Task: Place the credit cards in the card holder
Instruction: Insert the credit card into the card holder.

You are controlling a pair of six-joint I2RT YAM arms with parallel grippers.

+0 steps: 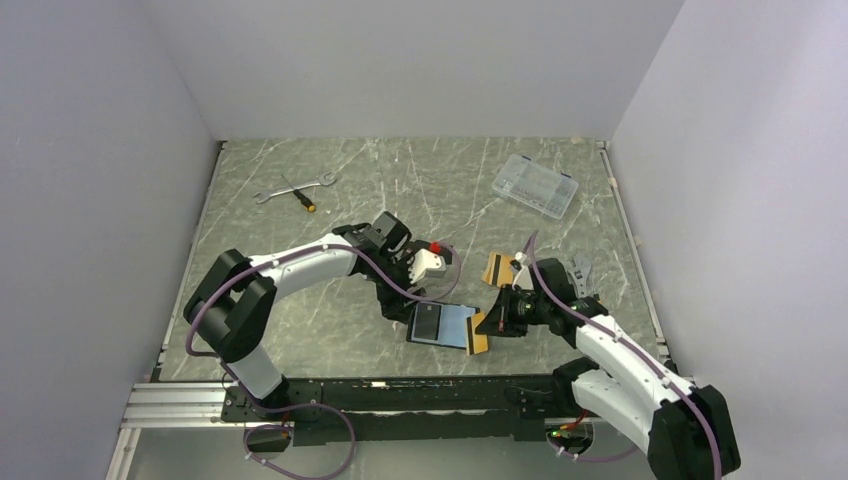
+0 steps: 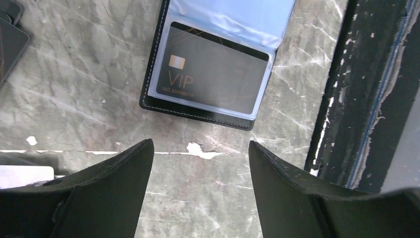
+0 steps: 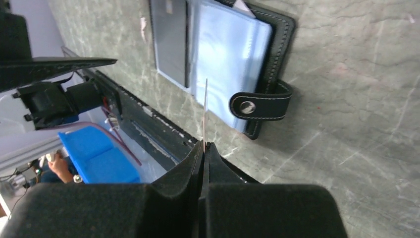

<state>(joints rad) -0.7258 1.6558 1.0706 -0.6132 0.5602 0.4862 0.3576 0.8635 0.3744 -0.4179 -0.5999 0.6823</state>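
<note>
Holder lies spread open by the near edge of the surface, a little right of its middle. Its pale sleeves face up, so a card can slide in from the side. One sleeve already carries a dark VIP card. The snap tab folds over the holder's edge nearest the right pincer, its end lying on the blue sleeve. That pincer is clamped tight on an orange card. It grips one end and holds the card on edge over the blue sleeves; whether the card touches them I cannot tell. The grip leaves most of the card's length free to enter a pocket, I judge. The left pincer hangs just beside the holder on its left, jaws wide with nothing between them, seemingly placed to steady the holder or lift a sleeve. A second card lies flat further in, towards the right edge, not yet picked up. Insertion looks about to begin, and the thin, floppy sleeve mouth is the likely snag.
</note>
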